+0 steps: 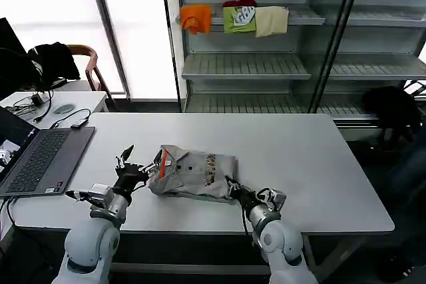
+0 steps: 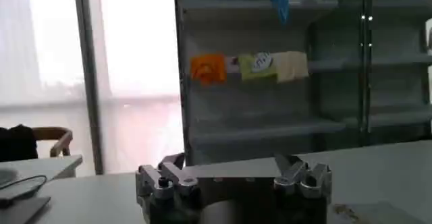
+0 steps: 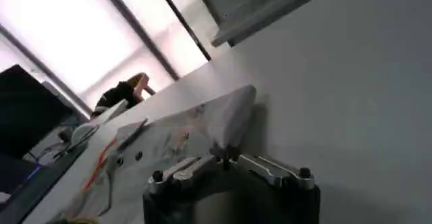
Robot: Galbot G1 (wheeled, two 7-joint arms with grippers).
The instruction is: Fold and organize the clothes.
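1. Wide white desk (image 1: 319, 164), with metal shelving (image 1: 266, 64) behind it carrying orange (image 1: 196, 18), green (image 1: 239, 18) and cream (image 1: 271, 20) garments on the upper shelf.
2. Open laptop (image 1: 40, 157) at the desk's left end, with cables beside it.
3. Light grey shirt (image 1: 193, 174), loosely folded into a bundle near the desk's front edge, red collar strip and buttons at its left end, small multicoloured print toward its right.
4. Left gripper (image 1: 128, 159) just beside the shirt's collar end, fingers (image 1: 125, 152) spread open and apart from the cloth.
5. Right gripper (image 1: 233, 187) at the shirt's front right corner, fingers closed on the cloth's edge.
6. From the left wrist: open fingers (image 2: 162, 175) framing bare desk and shelving, with the three shelf garments plain to see; a sliver of the shirt's print low at the edge.
7. From the right wrist: a pinched fold of shirt rising between the fingers (image 3: 182, 168), collar strip and buttons farther along.
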